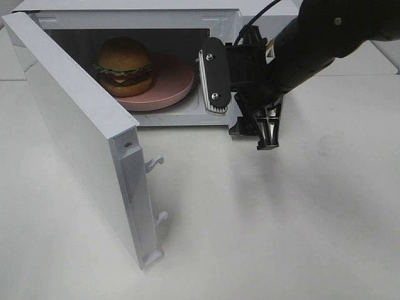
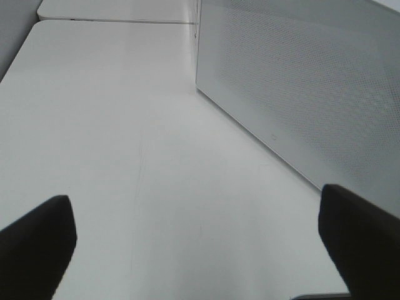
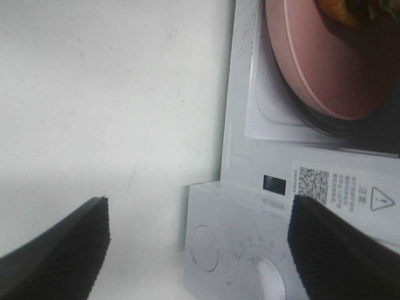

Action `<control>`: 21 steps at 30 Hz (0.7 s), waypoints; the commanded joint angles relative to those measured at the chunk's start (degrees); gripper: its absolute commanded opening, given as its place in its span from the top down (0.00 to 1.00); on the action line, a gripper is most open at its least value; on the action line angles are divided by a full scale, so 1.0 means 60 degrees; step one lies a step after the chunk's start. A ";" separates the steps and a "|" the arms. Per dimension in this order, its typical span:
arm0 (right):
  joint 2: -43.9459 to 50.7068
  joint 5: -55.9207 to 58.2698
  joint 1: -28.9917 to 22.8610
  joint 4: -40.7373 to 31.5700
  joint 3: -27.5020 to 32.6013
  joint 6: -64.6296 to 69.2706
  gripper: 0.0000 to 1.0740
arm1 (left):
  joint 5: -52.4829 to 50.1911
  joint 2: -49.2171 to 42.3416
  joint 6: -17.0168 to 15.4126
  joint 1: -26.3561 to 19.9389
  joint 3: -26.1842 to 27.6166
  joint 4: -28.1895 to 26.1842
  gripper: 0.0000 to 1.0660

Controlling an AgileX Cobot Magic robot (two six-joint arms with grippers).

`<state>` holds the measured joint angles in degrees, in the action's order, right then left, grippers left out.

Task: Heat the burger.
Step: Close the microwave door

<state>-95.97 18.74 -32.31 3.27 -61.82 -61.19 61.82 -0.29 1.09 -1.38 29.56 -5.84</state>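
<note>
**Burger is in, door wide open**

The microwave (image 1: 156, 17) stands with its door (image 1: 75, 125) swung fully out. Inside it, a pink plate (image 1: 175, 87) carries the burger (image 1: 124, 65), which sits toward the cavity's left. The right gripper (image 1: 244, 106) hangs at the microwave's front by the control panel, jaws spread and empty. The left gripper (image 2: 197, 250), also spread and empty, faces a dotted white panel, probably the door's outer face.

Risks as I judge them: swinging the door while the right gripper is at the opening would trap it, and a hard shove could slide the light microwave or leave the latch uncaught.
</note>
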 commanded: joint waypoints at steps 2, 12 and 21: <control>0.0487 0.0010 0.0057 0.0095 0.0458 0.0477 0.29 | -0.0076 -0.0153 -0.0010 -0.0019 0.0000 -0.0048 0.08; 0.1604 0.0048 0.0057 0.0086 0.1547 0.2149 0.29 | -0.0076 -0.0153 -0.0010 -0.0019 0.0000 -0.0048 0.08; 0.2473 0.0115 0.0057 0.0086 0.2254 0.4183 0.29 | -0.0076 -0.0153 -0.0010 -0.0019 0.0000 -0.0048 0.08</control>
<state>-81.82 19.08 -32.31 3.27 -48.59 -37.59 61.82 -0.29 1.09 -1.38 29.56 -5.84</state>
